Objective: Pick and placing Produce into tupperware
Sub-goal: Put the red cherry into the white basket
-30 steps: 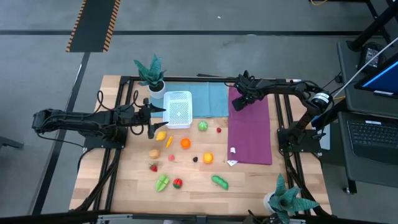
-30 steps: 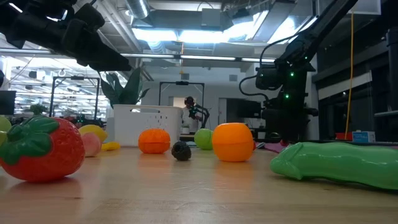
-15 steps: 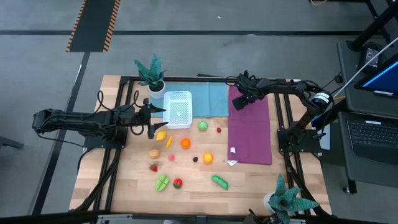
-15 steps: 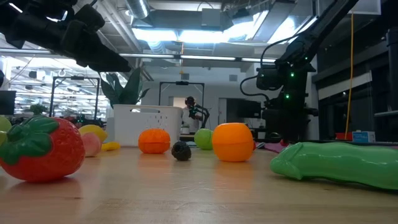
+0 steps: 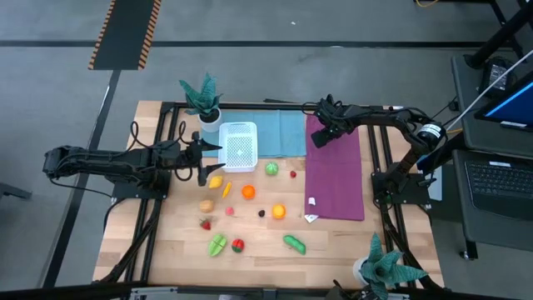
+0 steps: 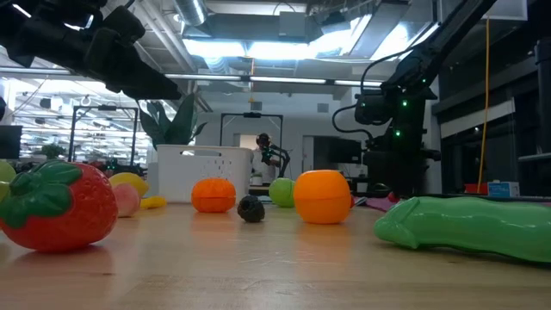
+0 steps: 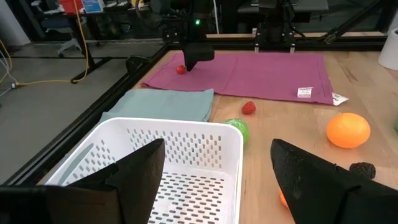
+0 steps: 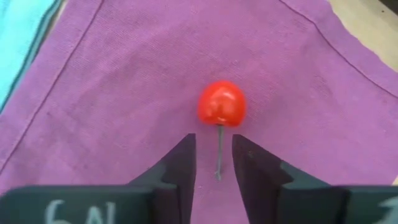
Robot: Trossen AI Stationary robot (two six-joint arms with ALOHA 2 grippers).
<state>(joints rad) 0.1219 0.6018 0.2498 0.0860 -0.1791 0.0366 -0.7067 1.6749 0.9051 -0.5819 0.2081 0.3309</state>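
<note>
Two dark arms are over the wooden table (image 5: 166, 258), and the right gripper (image 8: 213, 163) sits low on the purple cloth (image 5: 337, 179) near the table's far edge, its flat black fingers (image 8: 180, 165) narrowed to a slim gap around the thin stem of a glossy red cherry (image 8: 221, 104); whether they actually pinch that stem can't be told, and the cherry lies on the woven fabric just ahead of the fingertips. Over on the left side, the left gripper (image 5: 202, 160) hangs spread wide with nothing in it, right beside the tupperware (image 5: 238, 146). That container is white plastic, rectangular, low-walled, punched with rows of slots in floor and sides, and it rests on the pale blue cloth (image 5: 279, 133) at the far edge, beside a white pot holding a teal-leaved plant (image 5: 203, 98). Smooth toy produce is scattered across the bare planks toward the middle: a green apple (image 5: 271, 168), two oranges (image 5: 247, 192), a yellow piece (image 5: 216, 181), and a bumpy green pickle (image 5: 294, 243) toward the near edge. From table height a big strawberry (image 6: 56, 207) fills the corner, cut off at the picture's side, and the left arm overhead is just a dark blur.
</note>
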